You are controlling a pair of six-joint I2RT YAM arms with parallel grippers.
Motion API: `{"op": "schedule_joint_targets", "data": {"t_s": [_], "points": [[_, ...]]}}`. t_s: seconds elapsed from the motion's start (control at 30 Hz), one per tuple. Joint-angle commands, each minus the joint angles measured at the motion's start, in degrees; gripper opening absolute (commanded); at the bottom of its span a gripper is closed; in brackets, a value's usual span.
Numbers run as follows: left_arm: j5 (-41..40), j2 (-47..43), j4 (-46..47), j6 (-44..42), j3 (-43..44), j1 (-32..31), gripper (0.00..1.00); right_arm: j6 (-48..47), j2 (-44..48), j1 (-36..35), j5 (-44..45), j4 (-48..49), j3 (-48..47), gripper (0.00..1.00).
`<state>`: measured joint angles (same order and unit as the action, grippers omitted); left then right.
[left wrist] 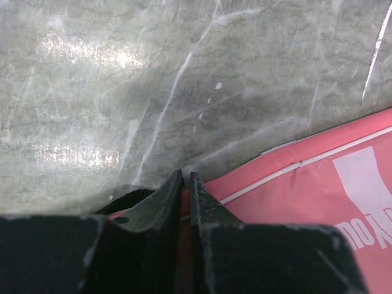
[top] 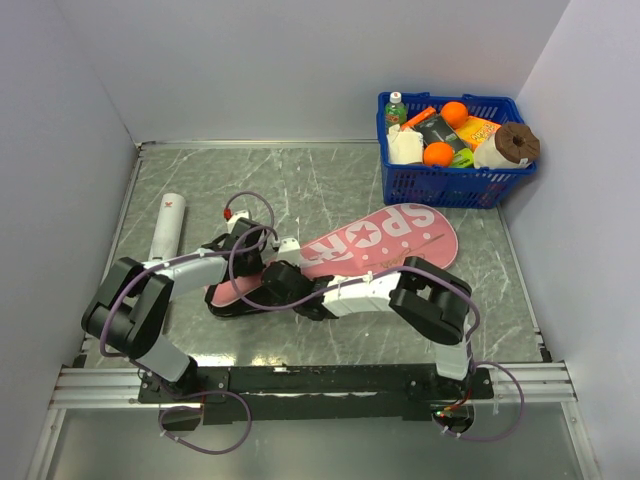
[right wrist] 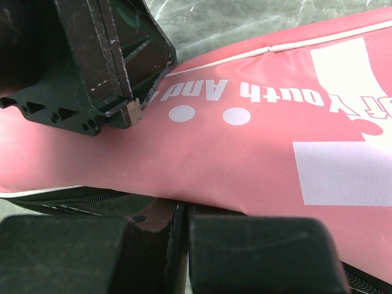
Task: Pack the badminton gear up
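Note:
The pink racket-shaped bag (top: 400, 235) with white lettering lies diagonally across the middle of the table. My left gripper (top: 265, 253) sits at the far edge of the bag's narrow end. In the left wrist view the left gripper (left wrist: 185, 174) is shut, with the bag's (left wrist: 306, 202) pink fabric pinched between its jaws. My right gripper (top: 275, 290) is at the near edge, opposite the left one. In the right wrist view the right gripper (right wrist: 187, 208) is shut against the black zipper strip (right wrist: 67, 202) under the bag (right wrist: 245, 153). A white tube (top: 168, 228) lies at the left.
A blue plastic basket (top: 450, 185) of groceries stands at the back right corner. Grey walls close in the table on the left, back and right. The left gripper's body (right wrist: 104, 67) hangs over the bag close to the right gripper.

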<state>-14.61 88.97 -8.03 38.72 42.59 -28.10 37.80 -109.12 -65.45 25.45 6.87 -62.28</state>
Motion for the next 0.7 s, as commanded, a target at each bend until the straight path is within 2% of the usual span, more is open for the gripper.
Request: {"op": "schedule_joint_targets", "data": {"t_s": [0.0,0.07,0.13,0.27,0.3,0.4,0.47,0.6,0.67], "points": [[4.07,2.00,-10.60,0.66,-2.69,-1.43,0.16,-0.54,2.58,2.96,5.32,0.44,-1.88,0.00],[3.37,1.21,-10.69,0.65,-1.99,-1.43,0.16,1.12,4.26,2.78,1.63,-4.22,-0.83,0.02],[2.05,-0.45,-10.78,1.00,-1.81,-1.52,0.15,3.32,6.98,2.70,-1.88,-8.95,1.54,0.10],[-4.36,-8.69,-12.36,2.32,-0.67,-1.70,0.17,4.30,13.13,2.61,-12.94,-10.56,8.57,0.23],[-6.11,-10.46,-12.71,2.67,-0.58,-1.87,0.18,4.04,15.93,2.61,-14.10,-11.09,10.93,0.29],[-7.27,-16.45,-13.41,1.02,0.74,-3.71,0.16,2.63,21.92,2.61,-15.08,-17.05,12.79,0.38],[-8.23,-18.90,-13.76,-0.04,2.76,-7.83,0.15,1.31,26.47,2.70,-14.65,-22.92,12.97,0.41],[-6.14,-19.71,-11.40,-0.92,4.87,-15.03,0.17,0.87,35.80,4.97,-12.89,-31.73,14.99,0.48],[-4.03,-18.14,-8.15,-1.36,5.49,-16.98,0.17,2.27,42.28,8.48,-10.87,-36.38,17.27,0.50]]}}
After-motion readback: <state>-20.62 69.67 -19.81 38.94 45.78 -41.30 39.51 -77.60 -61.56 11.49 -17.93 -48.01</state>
